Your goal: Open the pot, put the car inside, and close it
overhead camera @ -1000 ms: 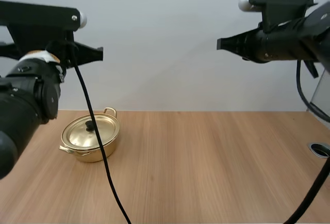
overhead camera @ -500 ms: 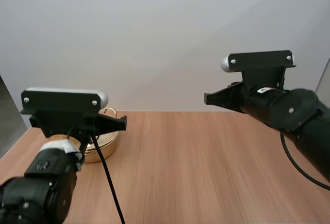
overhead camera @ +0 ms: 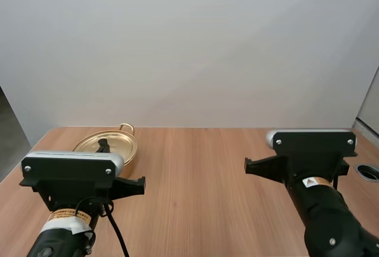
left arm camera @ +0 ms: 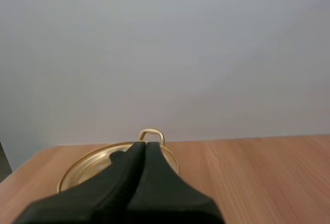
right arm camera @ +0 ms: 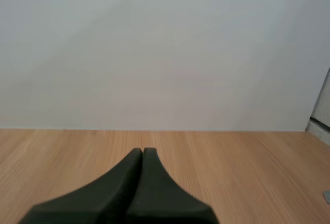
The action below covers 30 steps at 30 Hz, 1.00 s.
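Ahead of left hand (left arm camera: 145, 144), lidded pot (left arm camera: 83, 169)

High view looks forward-down from behind; low left wrist view faces the round golden lidded metal pot (overhead camera: 121, 144) nearby; both share it.

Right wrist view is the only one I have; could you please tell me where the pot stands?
Observer: The gold pot stands on the far left part of the table.
Operator: Thank you. Is it covered?
Observer: Yes, the lid sits on it, with its black knob on top.
Operator: And the left gripper?
Observer: The left gripper is shut on nothing and points towards the pot.
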Each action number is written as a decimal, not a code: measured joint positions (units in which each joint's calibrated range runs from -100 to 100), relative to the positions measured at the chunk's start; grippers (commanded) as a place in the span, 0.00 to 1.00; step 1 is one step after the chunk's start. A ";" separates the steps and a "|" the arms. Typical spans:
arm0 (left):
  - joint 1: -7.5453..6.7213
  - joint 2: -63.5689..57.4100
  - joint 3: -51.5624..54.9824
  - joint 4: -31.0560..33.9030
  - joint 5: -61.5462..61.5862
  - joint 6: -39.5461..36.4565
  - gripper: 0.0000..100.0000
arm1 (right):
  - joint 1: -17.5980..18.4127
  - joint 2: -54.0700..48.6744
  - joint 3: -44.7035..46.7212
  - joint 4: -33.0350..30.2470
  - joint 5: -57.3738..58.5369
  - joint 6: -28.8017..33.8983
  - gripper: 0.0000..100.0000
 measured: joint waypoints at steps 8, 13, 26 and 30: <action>-0.08 0.00 0.00 0.00 15.68 0.00 0.00 | -0.07 -11.66 1.62 -0.53 14.30 -0.12 0.00; -0.08 0.00 -0.01 0.00 14.59 0.00 0.00 | -0.07 -18.35 1.62 -3.50 27.49 -0.12 0.00; -0.08 0.00 0.00 0.00 14.59 0.00 0.00 | -1.38 -20.04 1.62 -10.62 52.66 3.34 0.00; -0.08 0.00 0.00 0.00 14.59 0.00 0.00 | -1.46 -20.04 1.62 -10.62 52.10 3.71 0.00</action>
